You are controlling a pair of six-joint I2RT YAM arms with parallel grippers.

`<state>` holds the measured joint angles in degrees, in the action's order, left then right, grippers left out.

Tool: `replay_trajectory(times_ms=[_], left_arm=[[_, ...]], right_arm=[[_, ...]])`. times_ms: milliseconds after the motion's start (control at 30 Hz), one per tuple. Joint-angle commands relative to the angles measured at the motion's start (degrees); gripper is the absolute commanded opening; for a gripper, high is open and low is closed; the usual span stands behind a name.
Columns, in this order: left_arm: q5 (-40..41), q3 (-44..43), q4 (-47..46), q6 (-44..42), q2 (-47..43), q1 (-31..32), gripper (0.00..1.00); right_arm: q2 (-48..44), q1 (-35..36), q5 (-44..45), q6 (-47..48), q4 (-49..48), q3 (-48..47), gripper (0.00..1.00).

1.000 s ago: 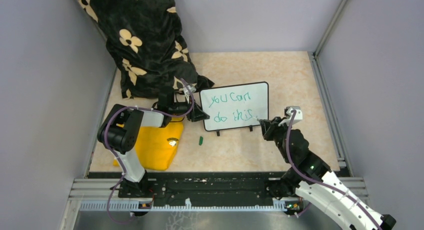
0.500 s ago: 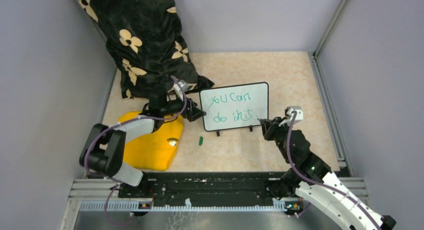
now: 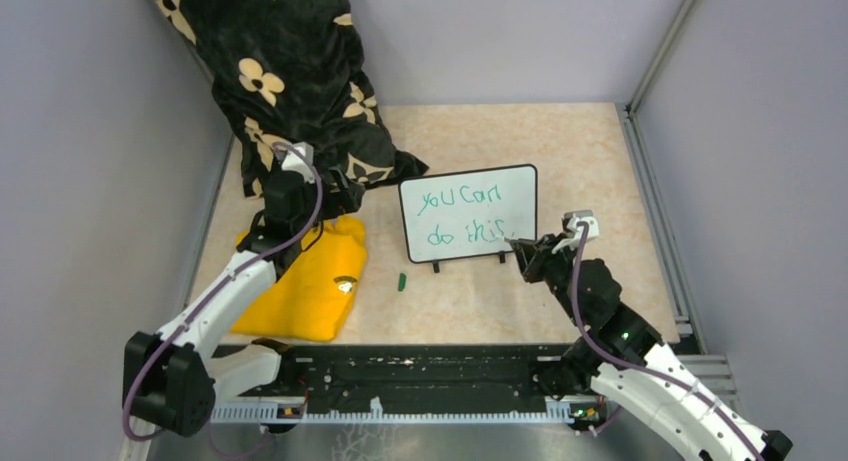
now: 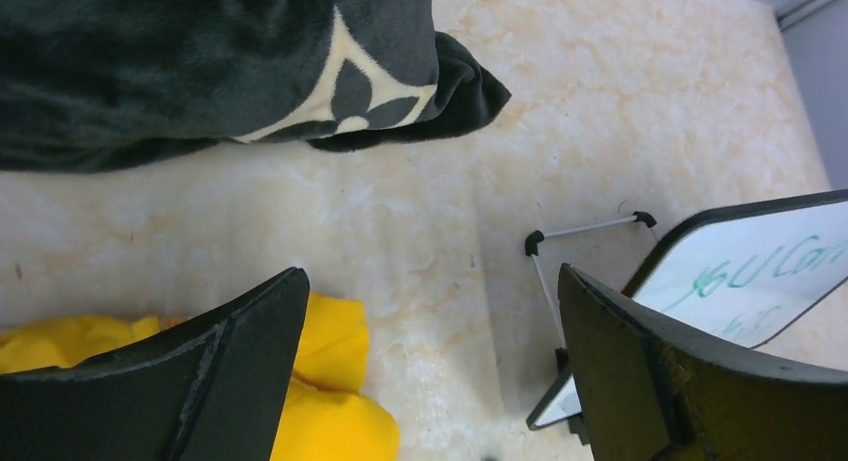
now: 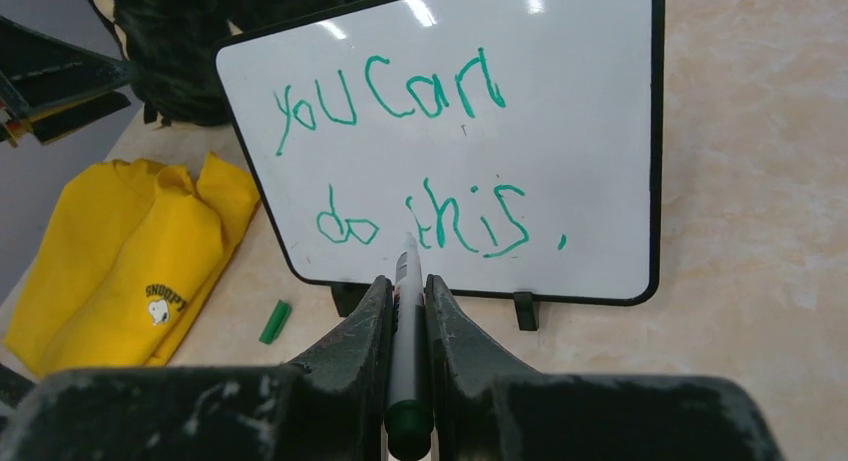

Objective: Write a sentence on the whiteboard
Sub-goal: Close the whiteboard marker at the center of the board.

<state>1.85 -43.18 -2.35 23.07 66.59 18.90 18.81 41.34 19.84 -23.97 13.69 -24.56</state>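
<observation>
The right claw [image 5: 407,291] is narrow, pinching the marker [image 5: 408,381], its tip near the five o'clock corner of the whiteboard [image 5: 600,101]. The sentence [image 5: 455,221] reads complete. The left claw [image 4: 430,281], at the whiteboard's nine o'clock edge a second ago, now gapes wide and empty. It has backed off toward ten o'clock, so the writing looks done.

grey walls [image 3: 90,131], beige marbled tabletop [image 3: 590,161]

Bright, even overhead light; glare streaks atop the whiteboard [image 5: 590,131]; soft shadows.
</observation>
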Motion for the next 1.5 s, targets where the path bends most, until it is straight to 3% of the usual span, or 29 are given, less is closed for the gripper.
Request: replay_trajectory(times_ms=[0,133,333,500,967,1467], left_arm=[[2.9,3.4,0.1,5.1,-8.2,0.9,0.99],[-5.4,6.4,-1.6,-5.4,-14.6,5.2,0.99],[0.9,5.9,11.0,-10.8,-18.0,8.7,0.99],[0.3,4.9,20.5,-10.3,-13.6,10.6,0.95],[-5.7,-1.5,24.2,-8.0,5.3,20.2,0.88],[1.4,-3.7,19.7,1.2,16.3,25.9,0.55]], right_arm=[[1.8,-0.7,-4.3,1.6,-3.7,-4.7,0.00],[3.4,-0.7,-5.6,3.0,-4.6,-5.4,0.00],[5.8,-0.7,-6.0,3.4,-7.9,-3.9,0.00],[5.4,-0.7,-5.4,3.7,-10.0,-2.1,0.00],[2.7,-0.6,-3.7,3.5,-8.6,-1.3,0.00],[0.6,-0.7,-3.9,3.1,-8.7,-0.7,0.00]])
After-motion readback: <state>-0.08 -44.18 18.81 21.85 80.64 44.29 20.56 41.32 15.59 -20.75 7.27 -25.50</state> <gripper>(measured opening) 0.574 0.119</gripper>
